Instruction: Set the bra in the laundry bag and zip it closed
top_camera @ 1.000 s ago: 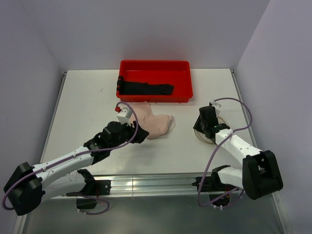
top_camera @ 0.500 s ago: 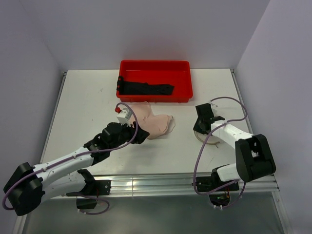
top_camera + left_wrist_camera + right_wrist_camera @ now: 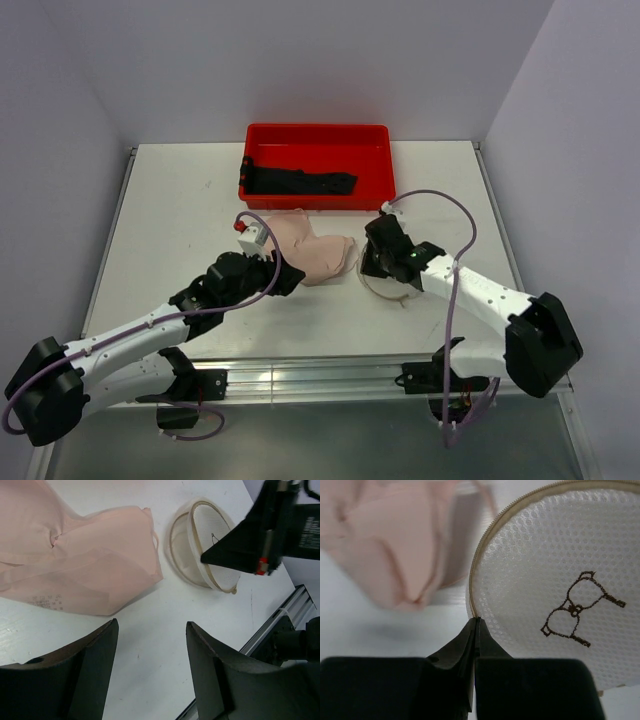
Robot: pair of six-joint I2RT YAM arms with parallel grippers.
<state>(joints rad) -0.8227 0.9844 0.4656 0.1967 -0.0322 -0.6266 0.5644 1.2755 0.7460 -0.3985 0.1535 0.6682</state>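
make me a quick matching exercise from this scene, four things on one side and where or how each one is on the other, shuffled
Things:
1. bra
2. laundry bag
3. black cloth
4. left gripper

Places or states:
a. lying inside the red tray
b. fingers partly open, holding nothing
c. pinched at its tan rim by the right gripper
d. pale pink, lying loose on the table next to the bag

Pairs: 1-d, 2-c, 3-a, 4-b
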